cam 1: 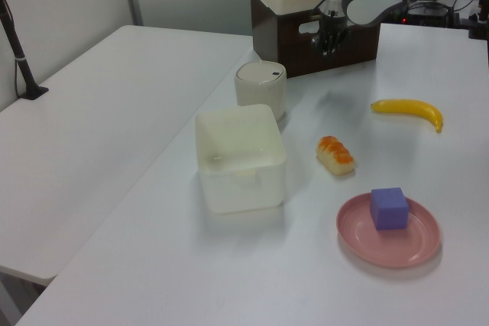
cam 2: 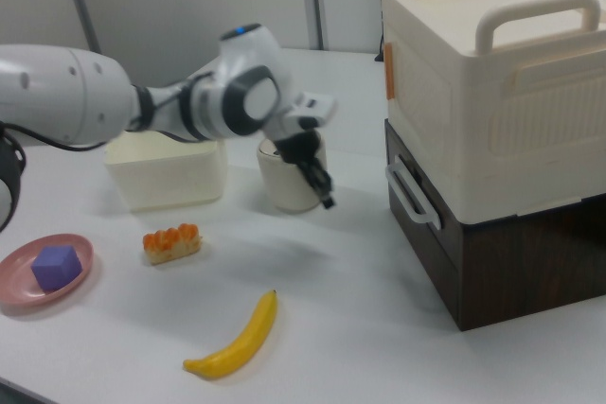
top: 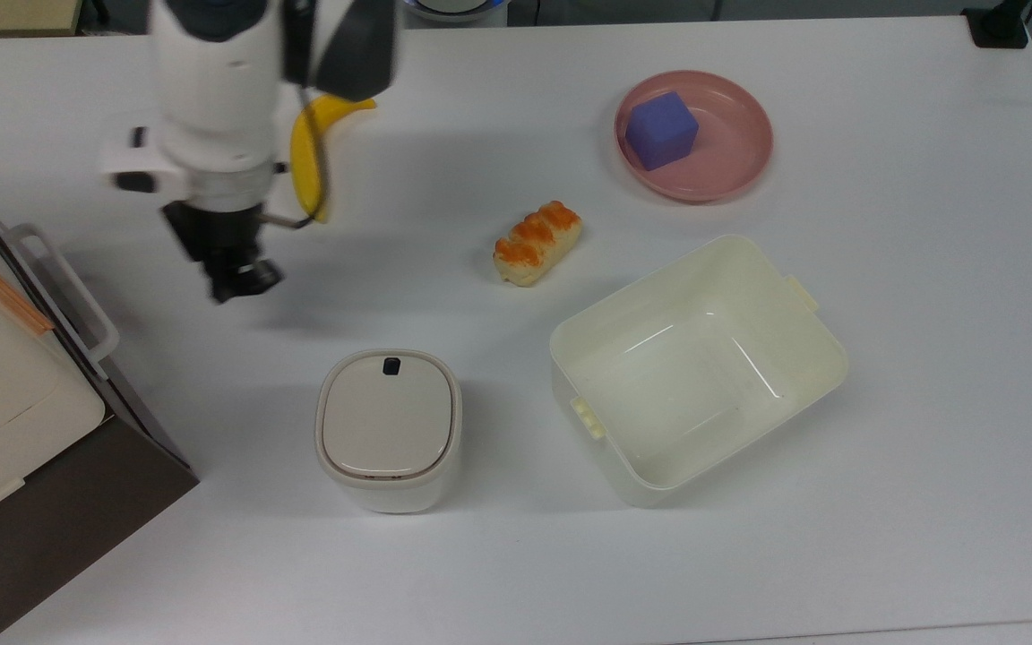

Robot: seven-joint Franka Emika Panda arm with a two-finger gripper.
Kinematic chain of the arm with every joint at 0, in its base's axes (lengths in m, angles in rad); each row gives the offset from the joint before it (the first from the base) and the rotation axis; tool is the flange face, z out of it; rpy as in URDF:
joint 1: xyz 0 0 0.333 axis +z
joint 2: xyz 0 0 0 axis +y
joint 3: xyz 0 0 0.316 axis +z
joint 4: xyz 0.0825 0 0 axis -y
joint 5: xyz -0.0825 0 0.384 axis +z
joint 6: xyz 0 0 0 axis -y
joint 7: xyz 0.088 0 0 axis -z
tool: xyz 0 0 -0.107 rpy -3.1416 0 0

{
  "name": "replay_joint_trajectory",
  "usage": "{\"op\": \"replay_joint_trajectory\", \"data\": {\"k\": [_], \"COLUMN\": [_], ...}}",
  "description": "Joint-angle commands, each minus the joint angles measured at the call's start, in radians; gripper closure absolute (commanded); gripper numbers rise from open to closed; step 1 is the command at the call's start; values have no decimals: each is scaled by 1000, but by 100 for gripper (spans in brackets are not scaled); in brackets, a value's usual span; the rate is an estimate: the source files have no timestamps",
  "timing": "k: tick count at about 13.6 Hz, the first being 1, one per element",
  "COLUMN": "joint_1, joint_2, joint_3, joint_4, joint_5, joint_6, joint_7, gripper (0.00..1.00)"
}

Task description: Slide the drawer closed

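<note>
A robot arm's gripper (top: 243, 279) is hanging above the white table (top: 928, 403), well apart from the dark brown cabinet (cam 2: 492, 262), and its fingers are pressed together. The drawer (cam 2: 417, 198) is sitting flush in the cabinet front, its white loop handle (top: 64, 291) facing the gripper. A cream box (cam 2: 483, 92) is resting on top of the cabinet. A white lidded bin (top: 388, 428) is standing near the cabinet, with a banana (cam 2: 237, 340) lying farther off.
</note>
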Motion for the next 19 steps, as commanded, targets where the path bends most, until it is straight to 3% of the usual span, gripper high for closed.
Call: {"op": "replay_joint_trajectory", "data": {"k": [1,3,6,7,8,10,11,13,14,19], "joint_1": [8,42,76,91,140,261,284,297,294,298], "joint_2": [-109,-160,-233,-258,-295,-347,-364,-376,-376,-376], "joint_3": [126,154,138,119,61,-80,-106,-123,-123,-119], "joint_4": [-60,-63,-60,-60,-58,-50,-47,-14,-6,-1], "joint_5": [-2,33,174,202,223,280,282,282,282,270], "joint_6": [-189,-271,-343,-368,-386,-450,-472,-524,-529,-532], "joint_7": [-108,-242,-409,-454,-500,-549,-567,-598,-598,-588], "gripper": [99,99,97,93,85,61,57,9,0,0]}}
